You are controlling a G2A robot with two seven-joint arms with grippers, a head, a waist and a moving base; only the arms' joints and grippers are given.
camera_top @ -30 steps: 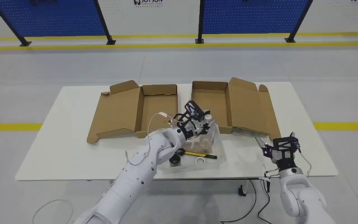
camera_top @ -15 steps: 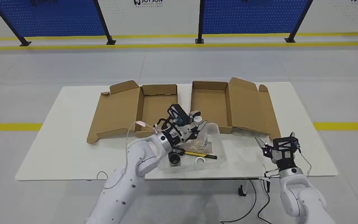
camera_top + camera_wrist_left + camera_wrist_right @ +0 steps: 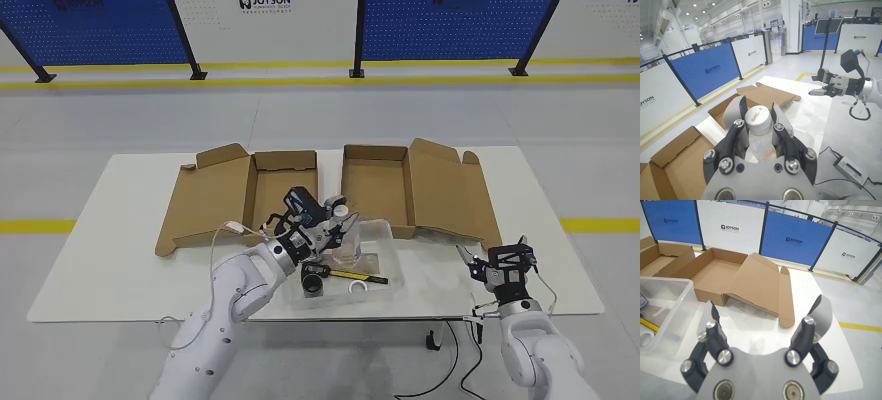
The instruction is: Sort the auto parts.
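My left gripper point(image 3: 758, 111) is shut on a clear plastic bottle point(image 3: 761, 140) with a white cap point(image 3: 757, 118), held in the air over the clear plastic bin. From above, the left gripper point(image 3: 335, 222) sits between the left cardboard box and the clear plastic bin point(image 3: 385, 262). In the bin lie a black round part point(image 3: 313, 284), a yellow strip point(image 3: 352, 274) and a white ring point(image 3: 357, 288). My right gripper point(image 3: 765, 310) is open over bare table near the front right edge, also visible as the right gripper point(image 3: 497, 262) from above.
Two open cardboard boxes stand at the back of the white table point(image 3: 120, 250); the right box point(image 3: 375, 190) has its lid point(image 3: 445, 190) folded out to the right. The bin's wall point(image 3: 677, 302) is left of the right gripper. Cables and a power brick point(image 3: 848, 168) lie on the floor.
The left arm has lifted the bottle out of the bin and carried it leftward toward the left box. The right arm has stayed still.
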